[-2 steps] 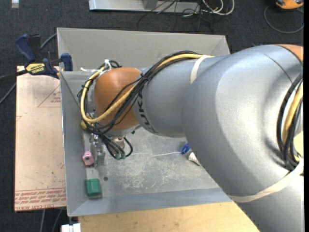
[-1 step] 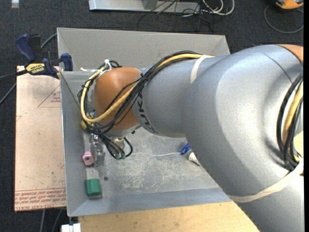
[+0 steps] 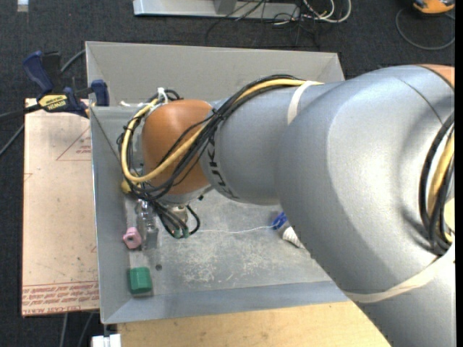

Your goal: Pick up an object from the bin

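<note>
My gripper [image 3: 149, 227] hangs below the orange wrist cover at the bin's left side, low over the floor. A small pink piece [image 3: 131, 238] lies right beside it on its left, touching or nearly touching it. A green block [image 3: 139, 280] sits a little nearer the front, in the front left corner, apart from the gripper. Nothing can be seen held.
A small blue and white thing [image 3: 284, 228] lies at the middle right of the bin floor, partly under the arm, with a thin white thread running left from it. The thick arm covers the bin's right half and back.
</note>
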`<state>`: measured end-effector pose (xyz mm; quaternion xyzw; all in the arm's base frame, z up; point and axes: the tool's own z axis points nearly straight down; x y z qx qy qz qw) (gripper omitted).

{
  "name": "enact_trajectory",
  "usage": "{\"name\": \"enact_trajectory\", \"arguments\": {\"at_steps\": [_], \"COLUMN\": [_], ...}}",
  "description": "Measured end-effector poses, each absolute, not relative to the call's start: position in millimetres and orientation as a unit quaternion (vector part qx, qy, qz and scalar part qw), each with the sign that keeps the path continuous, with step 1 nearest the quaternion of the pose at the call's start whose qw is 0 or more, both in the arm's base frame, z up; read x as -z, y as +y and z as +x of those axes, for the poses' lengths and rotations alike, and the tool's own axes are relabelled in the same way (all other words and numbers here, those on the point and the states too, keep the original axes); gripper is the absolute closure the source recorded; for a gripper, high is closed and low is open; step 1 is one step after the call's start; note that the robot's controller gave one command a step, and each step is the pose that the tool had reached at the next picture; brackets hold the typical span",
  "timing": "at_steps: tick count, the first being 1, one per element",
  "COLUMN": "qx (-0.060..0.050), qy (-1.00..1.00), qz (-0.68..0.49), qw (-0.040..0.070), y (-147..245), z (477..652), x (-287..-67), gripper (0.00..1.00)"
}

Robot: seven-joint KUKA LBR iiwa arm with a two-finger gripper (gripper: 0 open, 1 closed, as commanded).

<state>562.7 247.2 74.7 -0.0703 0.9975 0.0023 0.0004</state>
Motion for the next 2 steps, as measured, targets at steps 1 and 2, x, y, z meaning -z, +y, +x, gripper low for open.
{"name": "enact_trajectory", "arguments": {"at_steps": [1, 2], "qx": [-0.002, -0.003], "qy": [0.998, 0.998], "qz": [-0.07, -0.07], "qw": [-0.001, 0.001], "y": [246.9, 247.5], "z": [561.5, 562.9], "x": [-90.3, -113.7], "gripper": [1.0, 1.0]}}
